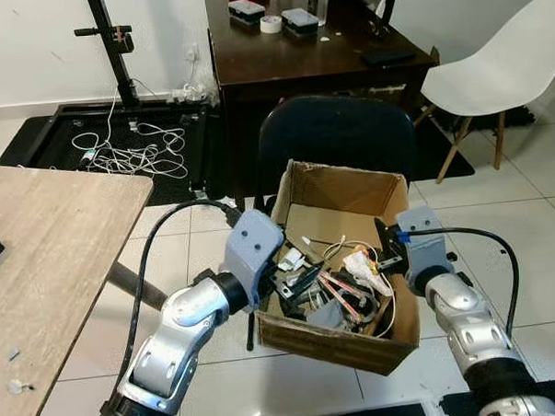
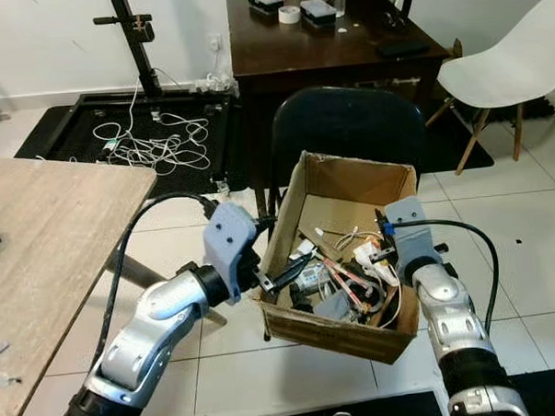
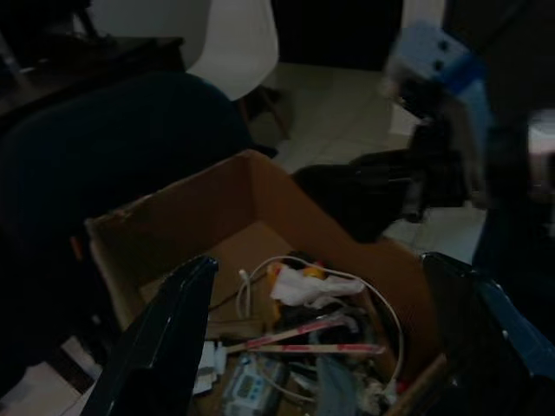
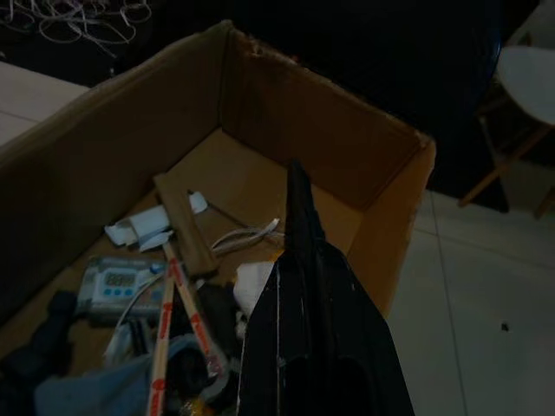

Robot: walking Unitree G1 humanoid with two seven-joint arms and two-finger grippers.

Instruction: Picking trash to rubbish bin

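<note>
A cardboard box [image 1: 343, 339] stands open on the seat of a black office chair, holding several bits of trash: a white crumpled paper [image 1: 361, 262], red-and-white wrappers [image 1: 341, 293], a white cable [image 3: 260, 277] and a small grey digital timer [image 4: 117, 282]. My left gripper [image 1: 299, 281] reaches over the box's left wall, and its fingers [image 3: 165, 347] stand wide open above the trash with nothing between them. At the box's right wall is my right gripper [image 1: 385, 249], whose fingers [image 4: 299, 251] are pressed together and point down into the box, holding nothing I can see.
The back of the black office chair [image 1: 334, 136] stands right behind the box, with a dark desk [image 1: 317, 54] beyond it. A white chair [image 1: 506, 64] is at the back right. A wooden table [image 1: 50, 264] fills the left. Loose cables [image 1: 128, 150] lie on a black mat.
</note>
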